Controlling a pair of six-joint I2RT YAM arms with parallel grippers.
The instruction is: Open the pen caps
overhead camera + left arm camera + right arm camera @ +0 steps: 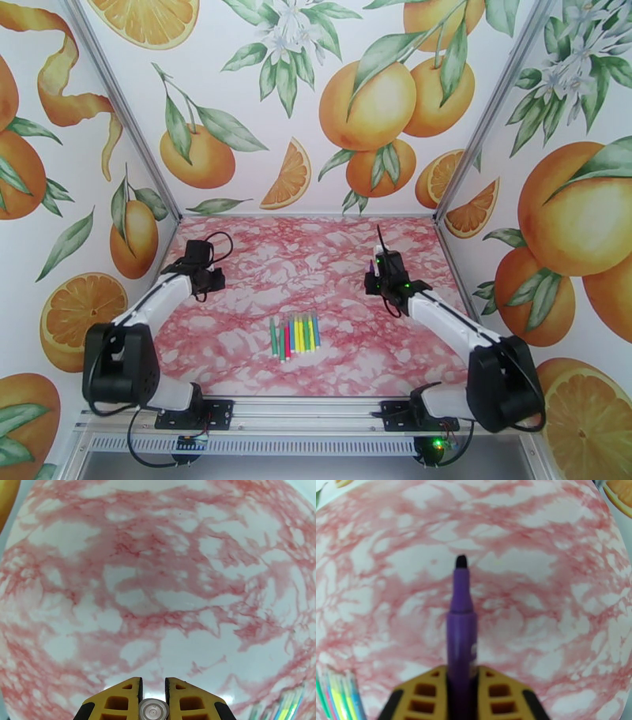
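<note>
Yellow fingers (414,695) of the right gripper (461,671) sit closest to the right wrist camera, clamped on the barrel of a purple pen (461,638). That pen runs straight out from between the jaws, away from the wrist, and its dark tip (461,561) stands bare above the pink marbled surface (316,253). From above, this gripper hangs over the right half of the surface, nearer the right edge than the middle and roughly halfway between the near and far edges.

Across from it, the left gripper (153,681) hangs close to the left edge at about the same depth, well apart from the right one. In the left wrist view its two yellow fingers stand nearly together, closed, with a narrow slot between them. A small round grey piece (153,710) sits low in that slot; what it is cannot be told.

Seen from above, the other pens (294,335) lie on the surface in one tight row, side by side and touching or nearly so, each running from near to far. The row sits by the middle of the near edge, between the two arms. Green, red, blue and yellow barrels can be made out; whether their caps are on is too small to tell. Each wrist view catches a blurred end of this row in a bottom corner.
</note>
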